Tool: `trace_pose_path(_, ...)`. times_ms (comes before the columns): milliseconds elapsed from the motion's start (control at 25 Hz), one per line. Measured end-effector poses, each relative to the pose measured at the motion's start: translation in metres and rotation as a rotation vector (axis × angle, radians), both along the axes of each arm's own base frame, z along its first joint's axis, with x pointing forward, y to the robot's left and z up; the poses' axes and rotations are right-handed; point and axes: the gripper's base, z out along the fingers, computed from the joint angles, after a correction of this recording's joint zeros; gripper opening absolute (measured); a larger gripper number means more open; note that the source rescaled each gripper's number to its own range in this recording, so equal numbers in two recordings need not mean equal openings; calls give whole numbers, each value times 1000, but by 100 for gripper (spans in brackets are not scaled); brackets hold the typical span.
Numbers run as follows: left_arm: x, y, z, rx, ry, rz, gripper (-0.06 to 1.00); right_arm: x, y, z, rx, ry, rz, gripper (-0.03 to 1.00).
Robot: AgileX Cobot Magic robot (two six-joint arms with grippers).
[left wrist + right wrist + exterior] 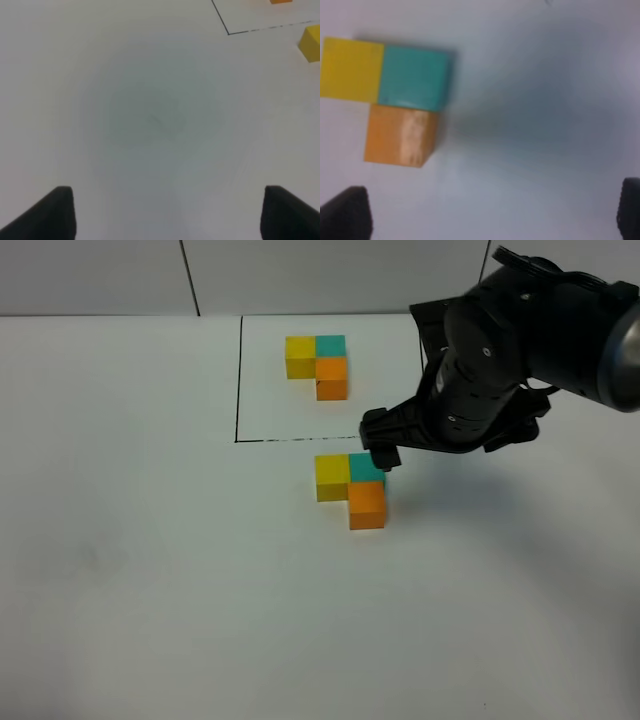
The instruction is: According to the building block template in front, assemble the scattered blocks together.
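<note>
The building block template, an L of yellow, teal and orange cubes, lies inside a thin black border at the back. In front of it the scattered blocks sit pressed together in the same L: yellow, teal, orange. My right gripper hovers well above the table, to the right of the teal cube. In the right wrist view it is open and empty, with yellow, teal and orange ahead of it. My left gripper is open over bare table, the yellow cube far off.
The black border line runs down the template's left side and along its front. The bulky right arm hangs over the table's back right. White table surface spreads to the left and front.
</note>
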Motion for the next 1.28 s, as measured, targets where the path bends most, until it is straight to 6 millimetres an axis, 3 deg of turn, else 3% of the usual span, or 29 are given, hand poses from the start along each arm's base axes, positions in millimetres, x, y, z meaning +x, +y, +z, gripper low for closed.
trace_pose_path(160,0,0,0,0,0,0,75,-8,-19,-11,-5,10,-18,100)
trace_pose_path(320,0,0,0,0,0,0,75,3,-46,-15,-18,9,-52,99)
trace_pose_path(560,0,0,0,1,0,-1,75,23,-120,-11,-41,6,-192,99)
trace_pose_path(680,0,0,0,1,0,-1,75,19,-140,-1,-55,-11,-196,99)
trace_pose_path(960,0,0,0,1,0,-1,75,-27,-168,34,-46,-121,-212,99)
trace_pose_path(1280,0,0,0,1,0,-1,75,-108,-180,60,-20,-217,-228,99)
